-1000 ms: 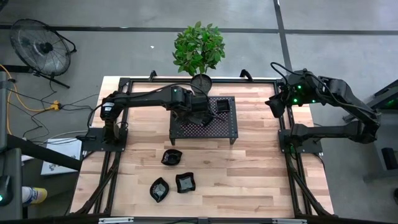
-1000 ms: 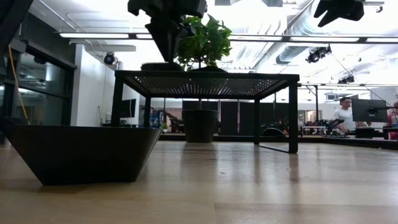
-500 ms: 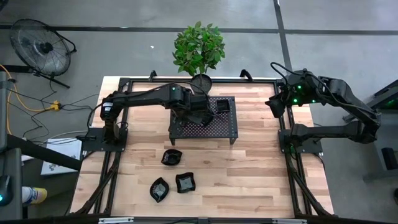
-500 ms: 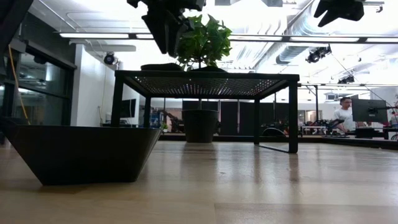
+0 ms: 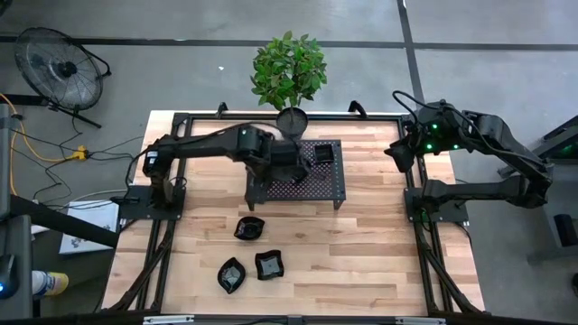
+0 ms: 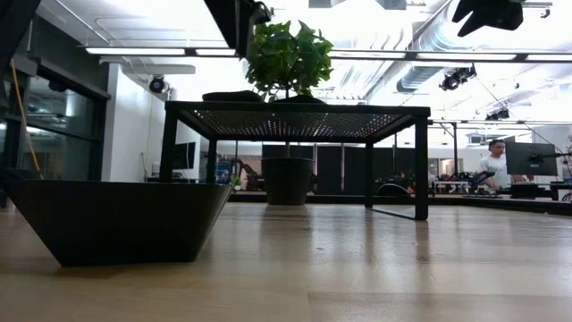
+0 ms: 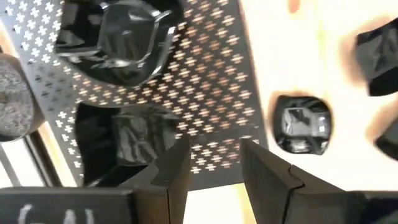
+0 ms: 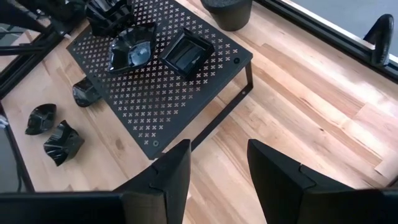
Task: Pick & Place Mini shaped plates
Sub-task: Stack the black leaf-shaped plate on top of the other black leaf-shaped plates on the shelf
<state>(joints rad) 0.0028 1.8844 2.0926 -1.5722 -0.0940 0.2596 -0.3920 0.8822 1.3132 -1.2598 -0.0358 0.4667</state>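
Three mini shaped plates lie flat on top of the black perforated rack (image 5: 312, 181): two wavy-edged ones (image 8: 130, 50) and a square one (image 8: 186, 53). Three more plates rest on the table in front of the rack (image 5: 249, 228), (image 5: 231, 274), (image 5: 268, 264). My left gripper (image 7: 214, 165) hangs open above the rack's left part (image 5: 285, 161), pointing down, with nothing between its fingers. In the low view it is at the top edge (image 6: 239, 18), clear of the plate on the rack (image 6: 234, 95). My right gripper (image 8: 217, 168) waits open, high at the table's right edge (image 5: 397, 153).
A black plant pot (image 5: 293, 118) with a green plant stands just behind the rack at the far edge. Bare wood lies to the right of the rack and along the near right side. In the low view one plate (image 6: 125, 219) looms large at the near left.
My left gripper has risen from the plate on the rack's left part. That plate stays lying on the rack. My right arm has kept still.
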